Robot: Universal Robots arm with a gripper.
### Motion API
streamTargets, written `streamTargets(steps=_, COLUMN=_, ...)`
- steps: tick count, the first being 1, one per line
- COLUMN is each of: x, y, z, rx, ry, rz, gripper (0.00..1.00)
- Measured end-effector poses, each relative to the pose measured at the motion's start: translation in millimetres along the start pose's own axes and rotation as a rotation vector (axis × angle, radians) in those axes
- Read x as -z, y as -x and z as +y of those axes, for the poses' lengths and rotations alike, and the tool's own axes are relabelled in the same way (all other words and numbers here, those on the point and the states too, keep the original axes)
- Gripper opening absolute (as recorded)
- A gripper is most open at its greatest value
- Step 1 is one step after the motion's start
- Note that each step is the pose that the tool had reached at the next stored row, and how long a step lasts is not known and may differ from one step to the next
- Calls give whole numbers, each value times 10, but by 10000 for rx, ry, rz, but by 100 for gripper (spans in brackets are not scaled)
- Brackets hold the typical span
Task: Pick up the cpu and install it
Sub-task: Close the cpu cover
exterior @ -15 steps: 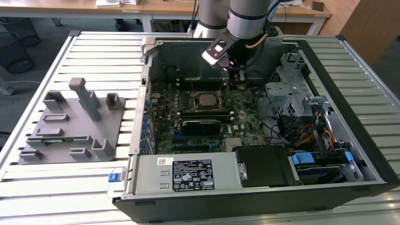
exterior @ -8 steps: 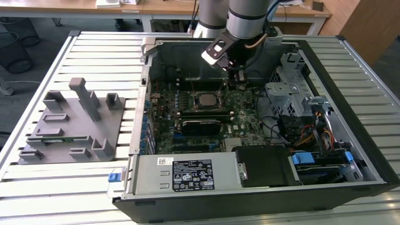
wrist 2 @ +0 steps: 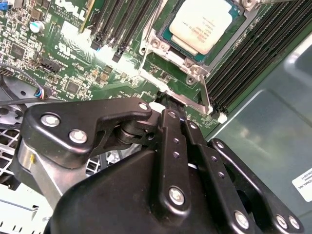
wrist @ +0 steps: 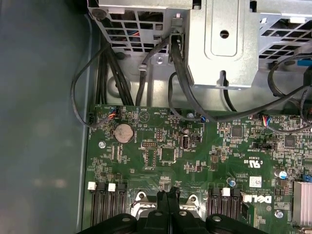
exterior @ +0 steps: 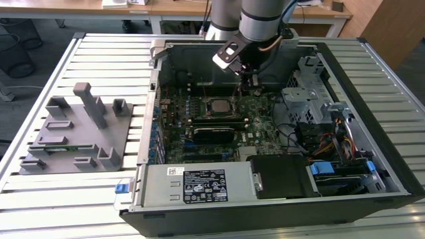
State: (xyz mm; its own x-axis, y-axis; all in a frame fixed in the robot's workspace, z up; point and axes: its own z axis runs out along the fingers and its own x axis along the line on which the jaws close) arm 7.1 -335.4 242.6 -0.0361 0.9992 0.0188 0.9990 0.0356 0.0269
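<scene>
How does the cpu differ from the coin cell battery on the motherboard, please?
The cpu is square; the coin cell battery is round. The cpu sits inside a metal-rimmed socket between memory slots; the battery sits near the motherboard edge. Both lie flat with silvery metal tops.

Looking like a robotics lab or assembly test workshop, judging by an open computer case (exterior: 265, 129) lying on a slatted metal workbench (exterior: 99, 59). Sitting beside the computer case, toward the exterior view's left, a grey fixture block (exterior: 73, 134) with slots and posts. Standing beyond the computer case, pale wooden office-style desks (exterior: 172, 7) and a dark mesh wastebasket (exterior: 15, 57) on a dark floor (exterior: 27, 114). Reaching down into the computer case, a grey industrial robot arm (exterior: 259, 20).
</scene>
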Motion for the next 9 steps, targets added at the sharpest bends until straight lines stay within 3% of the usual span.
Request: streamTargets(steps=9, x=2, y=-6, z=-146, rx=0, ry=1, rz=1, gripper=11)
